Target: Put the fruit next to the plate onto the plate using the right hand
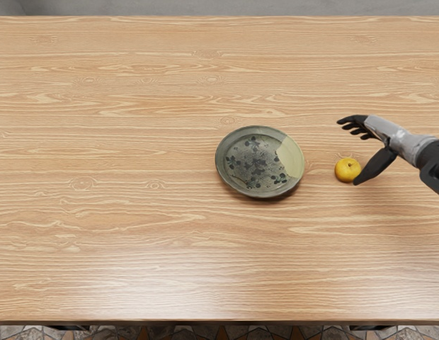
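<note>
Yellow and round like a ball, the fruit (348, 170) is lying on the desk (134, 234), just beside the lowest of the right hand's fingers (354, 126). The fingers are standing wide open, holding nothing. If they are bumping the fruit before closing, it could be rolling away. It is looking small, smooth and shiny. The plate (294, 157) is sitting past the fruit, away from the fingers.

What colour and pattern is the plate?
The plate is grey-green with dark blotches and a plain tan wedge; head view.
</note>
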